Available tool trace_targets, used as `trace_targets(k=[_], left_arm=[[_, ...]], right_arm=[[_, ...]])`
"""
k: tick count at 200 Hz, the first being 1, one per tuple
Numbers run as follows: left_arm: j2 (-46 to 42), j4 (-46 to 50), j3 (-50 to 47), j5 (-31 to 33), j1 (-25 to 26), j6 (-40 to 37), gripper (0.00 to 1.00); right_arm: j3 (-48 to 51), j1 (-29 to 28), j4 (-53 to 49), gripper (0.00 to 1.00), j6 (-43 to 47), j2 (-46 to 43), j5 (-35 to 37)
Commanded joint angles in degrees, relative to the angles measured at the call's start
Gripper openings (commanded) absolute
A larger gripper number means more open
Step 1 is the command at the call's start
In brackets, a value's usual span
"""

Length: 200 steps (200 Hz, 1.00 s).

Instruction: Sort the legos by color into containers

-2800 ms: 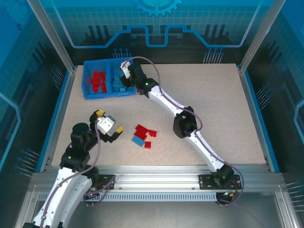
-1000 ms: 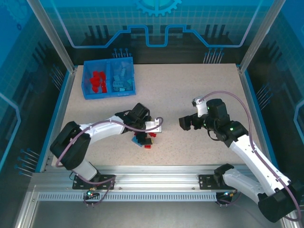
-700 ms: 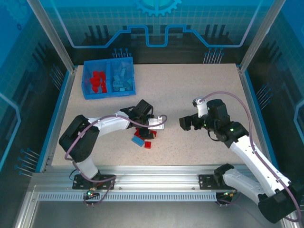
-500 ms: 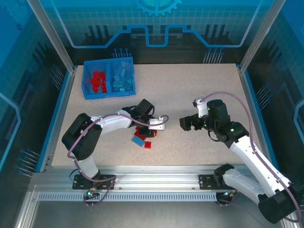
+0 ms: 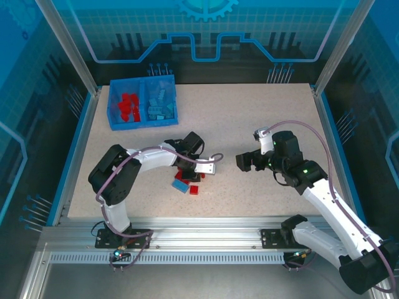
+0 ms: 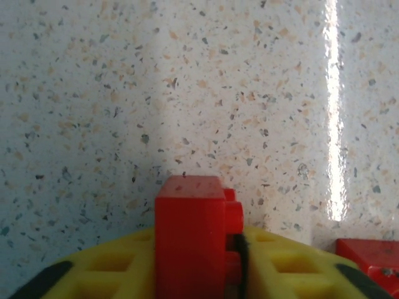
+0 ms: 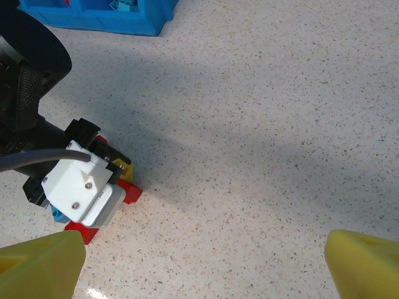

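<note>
In the left wrist view my left gripper (image 6: 198, 252) is shut on a bright red brick (image 6: 189, 230), held upright between the yellow fingers (image 6: 112, 271) just above the table. From above, that gripper (image 5: 192, 170) sits over the small pile of loose legos: a red one (image 5: 194, 189) and a light blue one (image 5: 181, 185) show beside it. My right gripper (image 5: 244, 162) is open with nothing in it, to the right of the pile. The blue bin (image 5: 144, 124) at the back left holds red bricks (image 5: 129, 106) in its left compartment and light blue bricks (image 5: 160, 107) in its right.
The right wrist view has the left wrist's white camera block (image 7: 84, 184) over the pile, a red brick (image 7: 129, 193) poking out beside it, and the bin's corner (image 7: 124, 18) at the top left. Another red brick (image 6: 371, 261) lies right of the held one.
The right arm has come back from the bin and has held still for the last second. The left arm reached out to the pile, then shifted slightly right over it.
</note>
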State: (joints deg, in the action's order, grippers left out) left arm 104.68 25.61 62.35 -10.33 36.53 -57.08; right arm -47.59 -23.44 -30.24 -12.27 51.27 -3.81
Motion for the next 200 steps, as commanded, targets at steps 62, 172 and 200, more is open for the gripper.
trace_targets(k=[62,172,200], left_arm=[[-7.7,-5.5,-1.4,-2.3,-1.2,4.4,0.16],[-18.4,-12.8,9.4,17.4,-30.9,56.3,0.21],[-9.0,-2.3,19.7,13.3,-40.4,68.7,0.21]], right_arm=[[1.4,1.0,-0.6,1.00,-0.5,-1.5,-4.0],[1.2,1.0,7.0,1.00,-2.7,0.4,-12.9],[0.4,0.9,6.9,1.00,-3.0,1.1,-12.9]])
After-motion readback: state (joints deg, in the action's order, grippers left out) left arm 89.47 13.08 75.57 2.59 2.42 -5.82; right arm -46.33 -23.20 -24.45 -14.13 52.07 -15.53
